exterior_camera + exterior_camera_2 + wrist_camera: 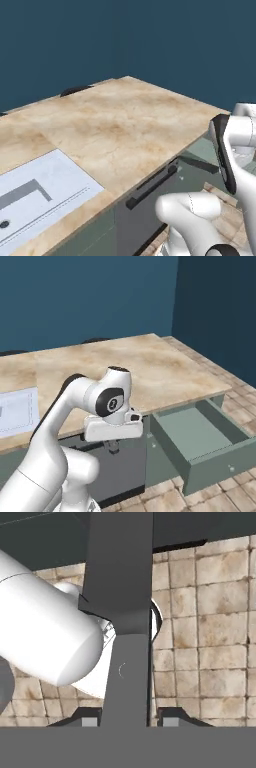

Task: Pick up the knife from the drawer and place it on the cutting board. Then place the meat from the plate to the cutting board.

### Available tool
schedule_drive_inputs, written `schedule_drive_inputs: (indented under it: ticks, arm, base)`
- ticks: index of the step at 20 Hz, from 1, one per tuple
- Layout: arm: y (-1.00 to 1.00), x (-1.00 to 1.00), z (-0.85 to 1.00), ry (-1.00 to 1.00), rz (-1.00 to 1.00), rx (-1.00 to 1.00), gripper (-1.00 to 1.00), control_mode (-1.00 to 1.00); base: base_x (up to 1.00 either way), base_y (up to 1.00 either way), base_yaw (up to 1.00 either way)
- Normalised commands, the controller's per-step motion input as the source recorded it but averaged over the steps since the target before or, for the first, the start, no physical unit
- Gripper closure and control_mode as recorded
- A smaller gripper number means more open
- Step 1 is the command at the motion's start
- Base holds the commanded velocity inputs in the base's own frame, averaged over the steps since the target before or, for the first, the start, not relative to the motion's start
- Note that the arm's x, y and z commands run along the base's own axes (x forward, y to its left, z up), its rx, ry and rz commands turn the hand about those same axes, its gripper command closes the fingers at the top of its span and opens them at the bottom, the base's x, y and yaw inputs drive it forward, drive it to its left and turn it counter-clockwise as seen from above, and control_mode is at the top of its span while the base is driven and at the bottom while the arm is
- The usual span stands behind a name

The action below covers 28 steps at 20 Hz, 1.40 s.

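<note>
Knife (122, 612) sits pinched between the gripper (125, 722) fingertips, hanging over the tiled floor (210, 637), clear of the open drawer (200, 431). Stiff, thin, likely slippery; grip looks near its middle.

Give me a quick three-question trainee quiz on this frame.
1. True or false: the drawer under the counter stands open.
2. What is the pincer shut on? A) the knife B) a plate C) a strip of meat
3. Fill in: in the hand view, the surface behind the knife is the tiled ____.
Key: 1 true; 2 A; 3 floor.
</note>
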Motion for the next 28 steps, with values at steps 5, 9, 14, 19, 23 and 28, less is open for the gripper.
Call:
schedule_drive_inputs:
  ticks: [5, 9, 14, 19, 23, 28]
  arm:
    - [0.00, 0.00, 0.00, 0.00, 0.00, 0.00, 1.00, 1.00]
    - [0.00, 0.00, 0.00, 0.00, 0.00, 0.00, 1.00, 1.00]
    - [0.00, 0.00, 0.00, 0.00, 0.00, 0.00, 1.00, 1.00]
    - [0.00, 0.00, 0.00, 0.00, 0.00, 0.00, 1.00, 1.00]
    - [0.00, 0.00, 0.00, 0.00, 0.00, 0.00, 1.00, 1.00]
    - [0.00, 0.00, 0.00, 0.00, 0.00, 0.00, 1.00, 1.00]
  base:
    - [-0.27, 0.60, 0.39]
    - [-0.22, 0.65, 0.40]
    - [-0.22, 0.67, 0.40]
    - [-0.25, 0.69, 0.40]
    - [-0.24, 0.82, 0.40]
    - [-0.25, 0.86, 0.39]
